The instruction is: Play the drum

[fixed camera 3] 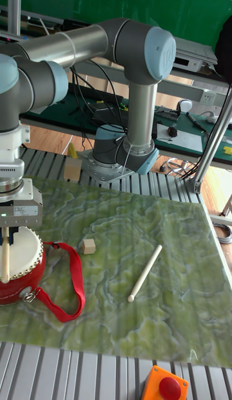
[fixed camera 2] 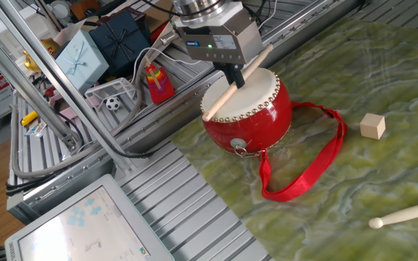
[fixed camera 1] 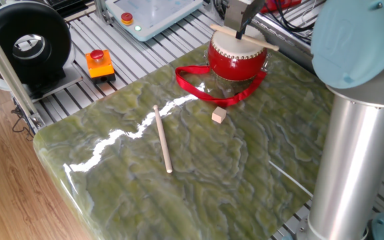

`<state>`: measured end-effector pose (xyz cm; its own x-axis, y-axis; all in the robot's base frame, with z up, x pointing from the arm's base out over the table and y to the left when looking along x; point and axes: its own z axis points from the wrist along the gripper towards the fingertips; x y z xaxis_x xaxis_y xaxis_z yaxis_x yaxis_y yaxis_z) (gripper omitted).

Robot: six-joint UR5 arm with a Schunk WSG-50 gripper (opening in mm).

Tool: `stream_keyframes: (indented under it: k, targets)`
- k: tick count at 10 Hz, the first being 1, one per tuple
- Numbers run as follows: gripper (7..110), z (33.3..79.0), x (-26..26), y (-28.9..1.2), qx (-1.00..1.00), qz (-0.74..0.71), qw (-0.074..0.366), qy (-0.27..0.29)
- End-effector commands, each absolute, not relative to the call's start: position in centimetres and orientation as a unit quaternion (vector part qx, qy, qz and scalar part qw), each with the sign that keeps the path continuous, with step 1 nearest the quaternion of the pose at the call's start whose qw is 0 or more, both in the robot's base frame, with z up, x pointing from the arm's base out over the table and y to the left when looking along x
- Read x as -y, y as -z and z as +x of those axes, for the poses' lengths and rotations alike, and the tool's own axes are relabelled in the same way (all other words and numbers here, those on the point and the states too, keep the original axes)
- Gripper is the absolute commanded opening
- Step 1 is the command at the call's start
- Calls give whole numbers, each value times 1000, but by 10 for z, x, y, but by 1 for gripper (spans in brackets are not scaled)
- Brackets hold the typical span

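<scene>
The drum [fixed camera 1: 236, 65] is small and red with a cream skin, and stands at the far edge of the green marble table [fixed camera 1: 199, 173]. Its red ribbon strap [fixed camera 1: 209, 93] trails out in front of it. Directly above the skin, my gripper [fixed camera 1: 240, 30] is shut on a wooden drumstick [fixed camera 1: 255, 41] that lies slanted across the top. From the other side, the gripper [fixed camera 2: 235, 78] holds the drumstick [fixed camera 2: 220, 100] over the drum [fixed camera 2: 256, 117], its lower end near the studded rim. The tall view shows the gripper [fixed camera 3: 6, 237] above the drum [fixed camera 3: 22, 284].
A second drumstick [fixed camera 1: 163, 139] lies loose mid-table, and a small wooden cube [fixed camera 1: 219, 115] sits near the strap. An orange box with a red button [fixed camera 1: 99, 63] stands on the slatted bench to the left. My arm's grey column [fixed camera 1: 352, 160] rises at the right.
</scene>
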<state>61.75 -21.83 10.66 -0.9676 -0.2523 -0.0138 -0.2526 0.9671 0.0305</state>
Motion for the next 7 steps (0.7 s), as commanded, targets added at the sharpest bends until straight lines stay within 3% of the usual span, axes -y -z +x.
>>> stream_keyframes:
  k: [1,7]
  targets:
    - [7,615,216,-107,-992,-121,-1,-23]
    - [7,600,222,-120,-992,-123,-22,-10]
